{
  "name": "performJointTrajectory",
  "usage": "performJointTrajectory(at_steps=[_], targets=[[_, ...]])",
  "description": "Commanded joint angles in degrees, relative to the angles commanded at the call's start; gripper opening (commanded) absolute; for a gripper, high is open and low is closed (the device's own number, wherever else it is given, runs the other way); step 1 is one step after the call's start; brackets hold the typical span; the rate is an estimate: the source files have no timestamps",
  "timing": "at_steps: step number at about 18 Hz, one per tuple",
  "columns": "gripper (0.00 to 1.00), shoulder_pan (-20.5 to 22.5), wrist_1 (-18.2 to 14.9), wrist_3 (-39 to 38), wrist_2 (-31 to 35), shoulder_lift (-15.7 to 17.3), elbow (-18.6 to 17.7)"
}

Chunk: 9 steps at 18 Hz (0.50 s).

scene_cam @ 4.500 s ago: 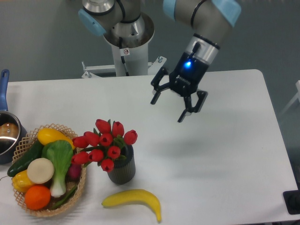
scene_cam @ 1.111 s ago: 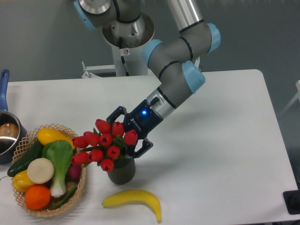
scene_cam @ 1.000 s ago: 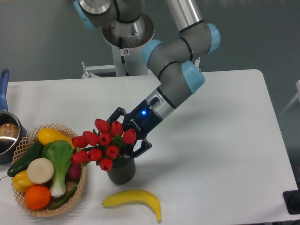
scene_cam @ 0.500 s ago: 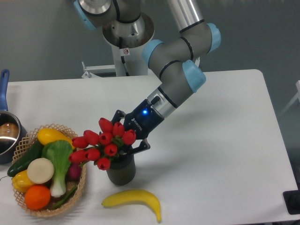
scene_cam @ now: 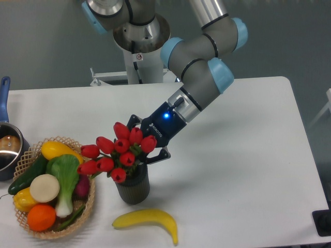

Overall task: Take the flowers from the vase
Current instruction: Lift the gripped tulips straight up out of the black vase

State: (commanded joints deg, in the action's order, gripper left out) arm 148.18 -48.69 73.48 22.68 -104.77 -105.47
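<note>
We see our gripper (scene_cam: 146,148) clamped on the tulips (scene_cam: 116,153), their stems in the ribbed vase (scene_cam: 133,186) near the tabletop's front edge, beside the produce-filled basket (scene_cam: 90,202).

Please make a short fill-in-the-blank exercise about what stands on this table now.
1. The tulips are ____ in colour.
2. The hand is closed on the ____.
3. In front of the ribbed vase lies a yellow ____.
4. The vegetables lie in a woven ____, left of the vase.

Missing words: red; tulips; banana; basket
</note>
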Motion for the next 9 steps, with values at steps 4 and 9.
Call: performJointTrajectory(at_steps=[4, 9], targets=[[0.42, 0.00, 0.00, -2.63, 0.00, 1.76, 0.87], [0.42, -0.09, 0.00, -7.30, -0.09, 3.17, 2.90]])
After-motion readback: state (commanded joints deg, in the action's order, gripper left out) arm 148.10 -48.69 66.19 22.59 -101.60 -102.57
